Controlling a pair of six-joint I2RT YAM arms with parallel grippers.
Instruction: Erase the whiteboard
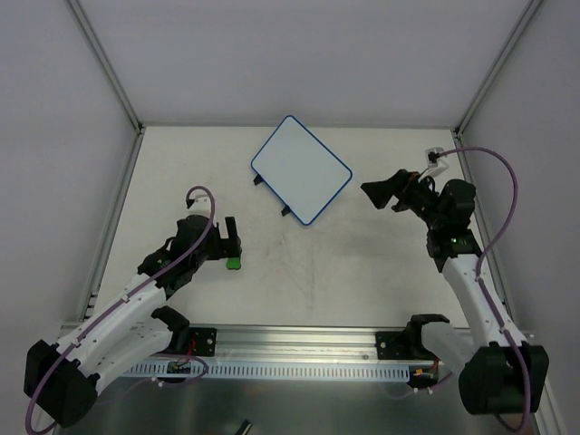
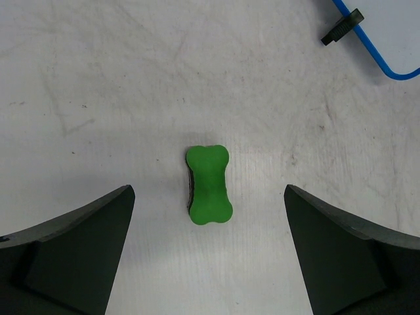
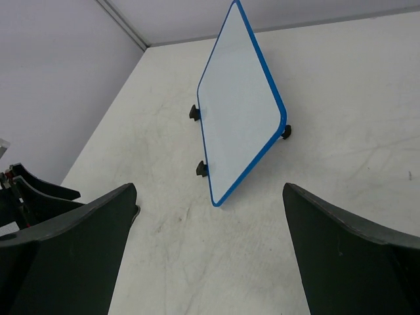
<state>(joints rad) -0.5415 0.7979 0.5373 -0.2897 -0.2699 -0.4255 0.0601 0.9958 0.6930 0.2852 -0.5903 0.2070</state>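
The whiteboard point(image 1: 301, 169) is standing propped on black feet point(image 3: 194, 112) near the middle of the surface's point(image 1: 317, 281) far edge, its face looking plain white. The left wrist view is cutting off all but one corner. The left claw point(image 1: 227, 240) is hanging open over a green eraser point(image 2: 209, 185). The right claw point(image 1: 385, 192) is gaping open toward the whiteboard.

The whiteboard point(image 1: 302, 170) has a smooth white face. Its thin blue rim point(image 3: 252, 165) and little black feet point(image 3: 202, 168) look like plastic. The table point(image 1: 344, 272) under the whiteboard is dull white and covered in grey scuffs. The bone-shaped eraser point(image 2: 209, 185) near the whiteboard has a dull green top that looks like soft foam (a dark, fuzzy layer shows below it). The left gripper point(image 2: 210, 190) has dull black plastic fingers point(image 2: 79, 249). Well away from the whiteboard, the rail point(image 1: 299, 349) is pale grey metal.
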